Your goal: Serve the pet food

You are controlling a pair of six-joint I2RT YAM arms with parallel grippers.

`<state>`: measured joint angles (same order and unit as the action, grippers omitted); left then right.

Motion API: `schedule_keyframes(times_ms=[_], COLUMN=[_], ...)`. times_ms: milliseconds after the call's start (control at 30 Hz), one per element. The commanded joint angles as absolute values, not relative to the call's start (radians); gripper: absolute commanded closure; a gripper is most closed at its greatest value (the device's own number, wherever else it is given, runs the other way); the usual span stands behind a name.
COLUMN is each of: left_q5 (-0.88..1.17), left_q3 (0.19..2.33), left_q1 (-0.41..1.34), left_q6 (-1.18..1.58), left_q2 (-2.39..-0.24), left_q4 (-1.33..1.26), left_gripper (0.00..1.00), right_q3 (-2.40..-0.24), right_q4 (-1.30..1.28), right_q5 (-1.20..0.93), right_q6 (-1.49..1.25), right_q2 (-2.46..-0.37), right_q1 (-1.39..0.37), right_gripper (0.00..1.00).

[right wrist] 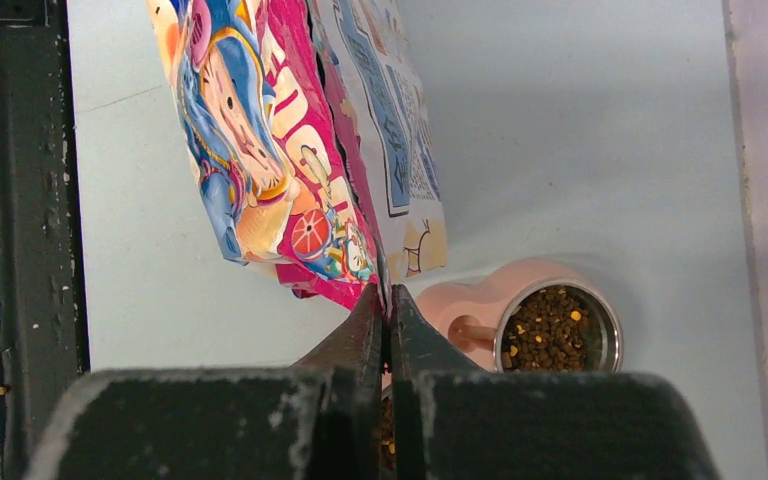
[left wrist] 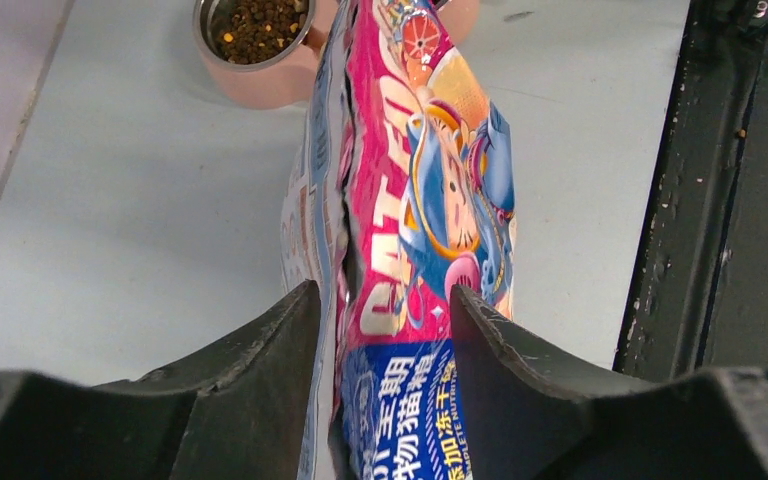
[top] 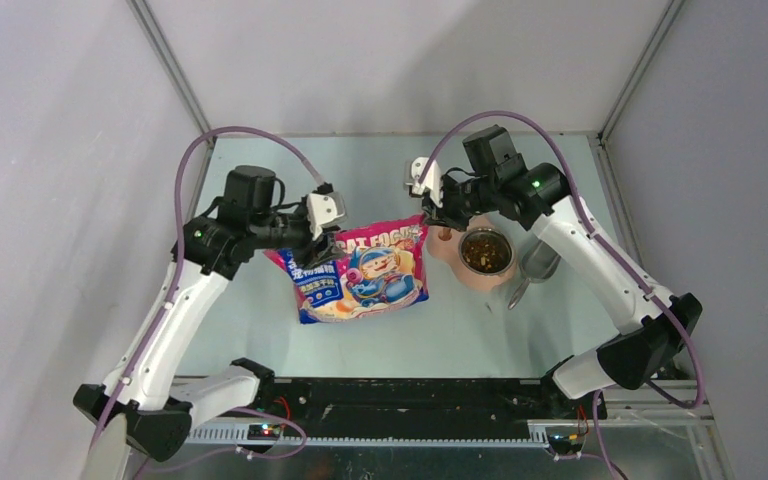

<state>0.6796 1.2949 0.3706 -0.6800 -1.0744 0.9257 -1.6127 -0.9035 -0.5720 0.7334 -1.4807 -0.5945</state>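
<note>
The pet food (top: 485, 251) is dark brown kibble filling a metal bowl set in a pink feeder (top: 447, 240). It also shows in the left wrist view (left wrist: 258, 25) and the right wrist view (right wrist: 552, 328). The cartoon-printed bag (top: 365, 275) hangs above the table between both arms. My left gripper (top: 318, 245) is half open around the bag's blue end (left wrist: 400, 400), one finger on each face. My right gripper (top: 428, 215) is shut on the bag's pink edge (right wrist: 340, 270), its fingers (right wrist: 368, 330) pressed together, just left of the bowl.
A grey metal scoop (top: 537, 262) lies on the table right of the feeder. More kibble shows under my right fingers, in what looks like a second bowl (right wrist: 385, 430). The black base rail (top: 410, 395) runs along the near edge. Grey walls close in left and right.
</note>
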Motion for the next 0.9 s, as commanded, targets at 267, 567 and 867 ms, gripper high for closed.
schedule_keyframes(times_ms=[267,567,867], left_q5=[0.582,0.587,0.595], left_q3=[1.364,1.335,1.338], left_q1=[0.456,0.457,0.456], left_q6=[-0.595,-0.553,-0.515], left_q2=[-1.168,-1.139,-1.137], left_q4=[0.814,0.795,0.789], left_gripper=[0.96,1.00,0.97], right_q3=[-1.622,-1.679,-1.806], right_q4=[-0.877,-0.846,-0.796], right_q5=[-0.496,-0.604,-0.690], right_q6=[0.741,0.689,0.582], right_q2=[-1.452,-1.503,-1.667], right_q1=[-0.615,-0.676,-0.788], right_gripper=[1.00,0.56,0.50])
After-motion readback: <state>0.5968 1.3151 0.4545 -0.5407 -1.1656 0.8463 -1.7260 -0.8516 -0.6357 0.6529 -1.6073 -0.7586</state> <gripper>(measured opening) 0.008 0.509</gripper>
